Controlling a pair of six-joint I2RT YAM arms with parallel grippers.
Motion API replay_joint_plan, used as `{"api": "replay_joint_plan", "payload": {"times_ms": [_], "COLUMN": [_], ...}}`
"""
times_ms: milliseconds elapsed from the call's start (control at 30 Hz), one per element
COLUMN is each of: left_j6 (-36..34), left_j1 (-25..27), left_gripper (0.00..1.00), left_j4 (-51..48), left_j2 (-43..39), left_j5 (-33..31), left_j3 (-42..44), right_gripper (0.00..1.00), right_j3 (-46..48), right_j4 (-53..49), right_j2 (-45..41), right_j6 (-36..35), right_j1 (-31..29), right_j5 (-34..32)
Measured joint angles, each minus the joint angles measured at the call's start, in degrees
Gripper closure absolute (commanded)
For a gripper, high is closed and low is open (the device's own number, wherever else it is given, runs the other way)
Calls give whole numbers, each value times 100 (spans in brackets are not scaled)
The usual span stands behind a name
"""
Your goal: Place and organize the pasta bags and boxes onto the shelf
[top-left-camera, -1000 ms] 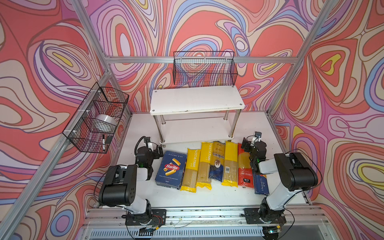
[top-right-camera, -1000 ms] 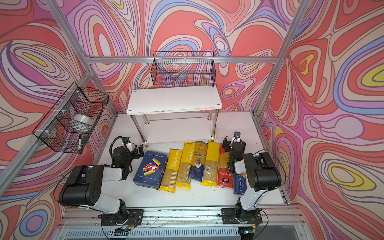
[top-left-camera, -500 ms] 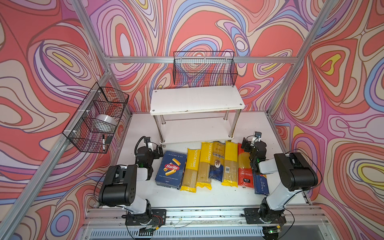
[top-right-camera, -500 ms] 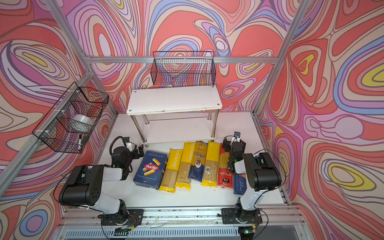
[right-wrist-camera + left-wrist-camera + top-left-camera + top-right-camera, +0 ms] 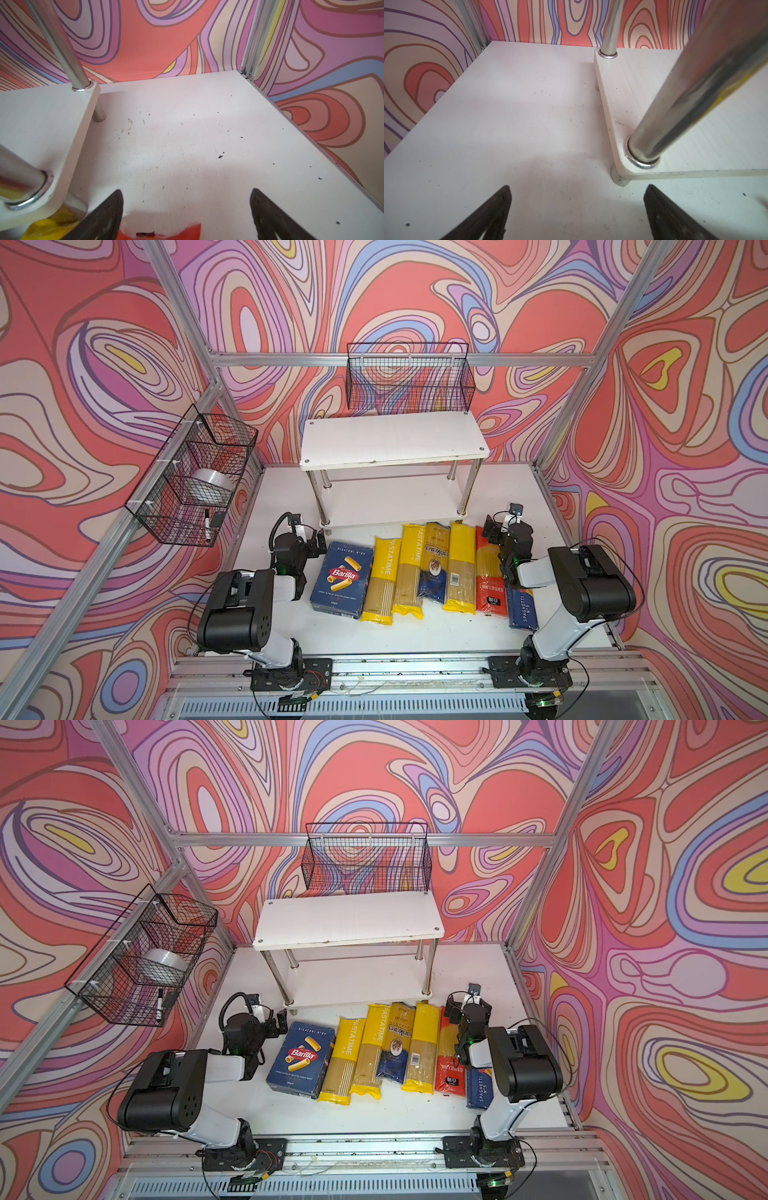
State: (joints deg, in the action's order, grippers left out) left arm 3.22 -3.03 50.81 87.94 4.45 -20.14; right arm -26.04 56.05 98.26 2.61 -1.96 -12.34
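Note:
The white two-tier shelf (image 5: pixel 392 443) (image 5: pixel 349 919) stands bare at the back. In front of it a row lies flat on the table: the blue rigatoni box (image 5: pixel 343 585) (image 5: pixel 301 1058), three yellow bags (image 5: pixel 382 585), the gold-and-navy ankara bag (image 5: pixel 434 568), the red bag (image 5: pixel 490 576) and the narrow spaghetti box (image 5: pixel 521 608), partly under the right arm. My left gripper (image 5: pixel 313 539) (image 5: pixel 578 187) is open over bare table beside the shelf's front left leg (image 5: pixel 695 83). My right gripper (image 5: pixel 496 526) (image 5: pixel 186 190) is open above the red bag's far end (image 5: pixel 166 232).
A black wire basket (image 5: pixel 409 377) hangs on the back wall above the shelf. Another basket (image 5: pixel 195 477) on the left wall holds a tape roll (image 5: pixel 212 485) and a marker (image 5: pixel 206 524). Patterned walls and aluminium posts close in the white table (image 5: pixel 511 489).

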Motion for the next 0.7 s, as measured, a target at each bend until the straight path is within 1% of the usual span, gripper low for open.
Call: {"api": "replay_joint_plan", "payload": {"times_ms": [200, 267, 400, 533, 600, 700], "left_j6": [-2, -7, -24, -63, 4, 260], "left_j1": [0, 0, 0, 52, 127, 186], "left_gripper": [0, 0, 0, 0, 0, 0], "left_j4": [0, -26, -127, -350, -953, -2205], "left_j2": [0, -15, -251, -789, -1217, -1729], "left_j5": [4, 11, 94, 153, 146, 260], "left_j3": [0, 0, 24, 76, -24, -542], "right_gripper": [4, 3, 6, 9, 10, 13], "right_j3": [2, 7, -15, -520, -815, -1141], "right_j4": [-57, -177, -540, -2031, -2688, -3617], "right_j2": [-46, -210, -699, -1388, -1766, -2345], "right_j6": [-46, -59, -55, 153, 256, 529], "right_j1": [0, -2, -2, -2, -2, -2], "right_j5": [42, 68, 105, 240, 387, 645]}}
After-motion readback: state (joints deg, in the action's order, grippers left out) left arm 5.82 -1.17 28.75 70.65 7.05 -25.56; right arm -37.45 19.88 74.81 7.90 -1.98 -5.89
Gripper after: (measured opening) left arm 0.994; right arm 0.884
